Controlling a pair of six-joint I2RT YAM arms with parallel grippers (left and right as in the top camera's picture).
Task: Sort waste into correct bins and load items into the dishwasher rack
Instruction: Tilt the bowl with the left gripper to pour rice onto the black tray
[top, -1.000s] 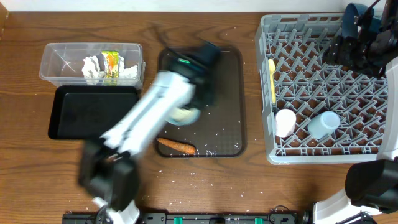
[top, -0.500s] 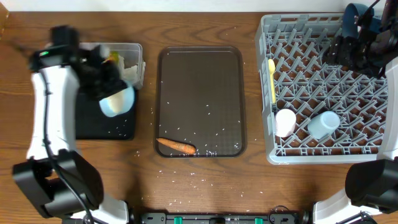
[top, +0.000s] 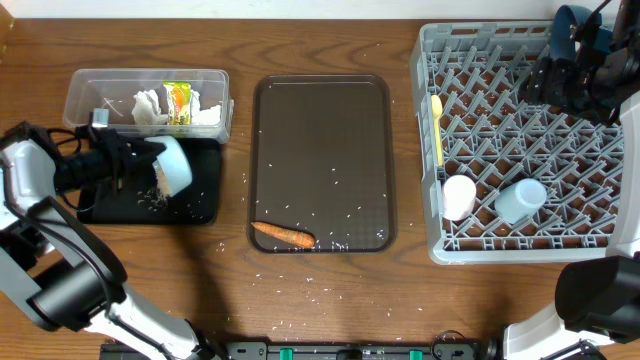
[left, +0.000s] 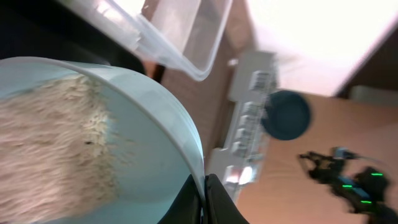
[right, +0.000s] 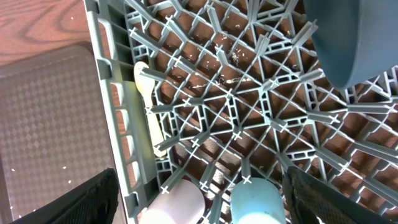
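Here the left gripper (top: 143, 165) is shut on the lip of the pale blue bowl (top: 172, 165), its fingers (left: 215, 200) pinching the rim. The bowl is tipped on its side over the black tray (top: 200, 210), just beside the bin, with rice (left: 56, 143) heaped in it, so the pour looks unfinished. The dishwasher rack (top: 432, 150) lies well apart at the far right. The right gripper (right: 199, 177) hangs over it, spread wide and holding nothing. The carrot (top: 283, 236) lies lengthwise left to right on the brown tray (top: 320, 100), nearer the left arm.

Lab; robot arm (top: 22, 175) at wooden table (top: 320, 30)
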